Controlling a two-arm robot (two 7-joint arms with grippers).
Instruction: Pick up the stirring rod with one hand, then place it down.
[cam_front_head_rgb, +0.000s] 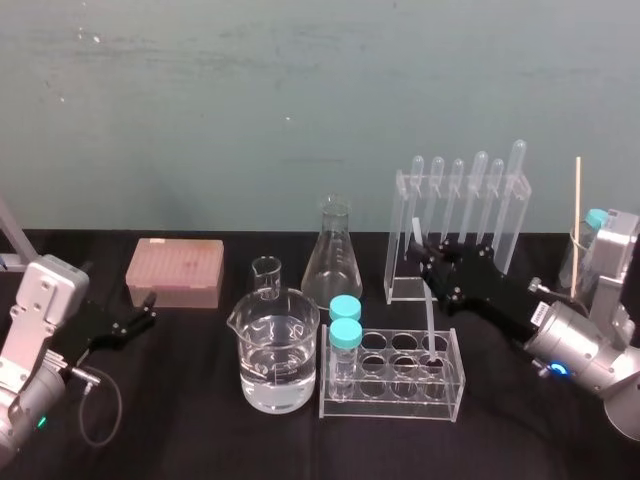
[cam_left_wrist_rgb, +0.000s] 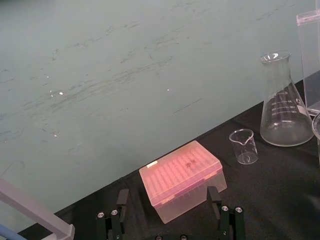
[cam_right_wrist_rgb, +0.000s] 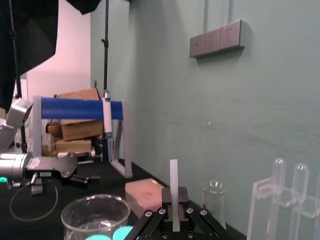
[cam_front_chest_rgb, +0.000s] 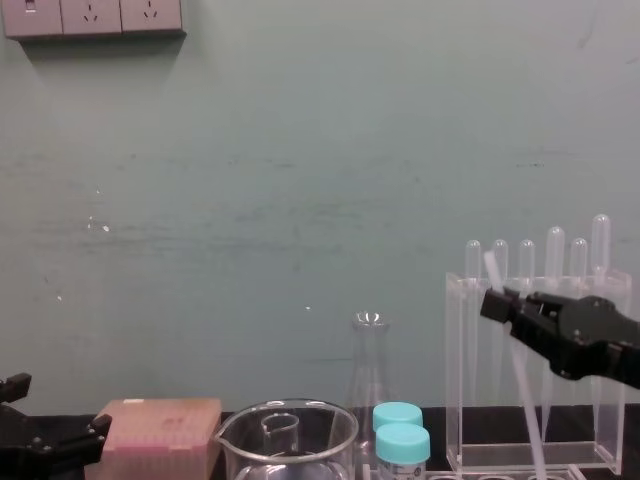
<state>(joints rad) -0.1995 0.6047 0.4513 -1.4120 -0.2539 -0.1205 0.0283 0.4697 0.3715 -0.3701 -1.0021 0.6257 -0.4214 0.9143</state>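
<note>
1. My right gripper (cam_front_head_rgb: 432, 262) is clamped on the stirring rod (cam_front_head_rgb: 429, 312), right of centre, the rod's lower end at the low rack (cam_front_head_rgb: 455, 400).
2. My left gripper (cam_front_head_rgb: 148, 312) idles open, far left.
3. Grasp looks done; lowering it the last bit and letting go remain.

Our right gripper (cam_front_head_rgb: 425, 255) reaches forward from the right side, held up at mid-height. Its fingers are clamped on the stirring rod (cam_right_wrist_rgb: 173, 172), which stands nearly upright between them. Our left gripper (cam_front_head_rgb: 143, 318) sits low at the far left, fingers spread wide.
</note>
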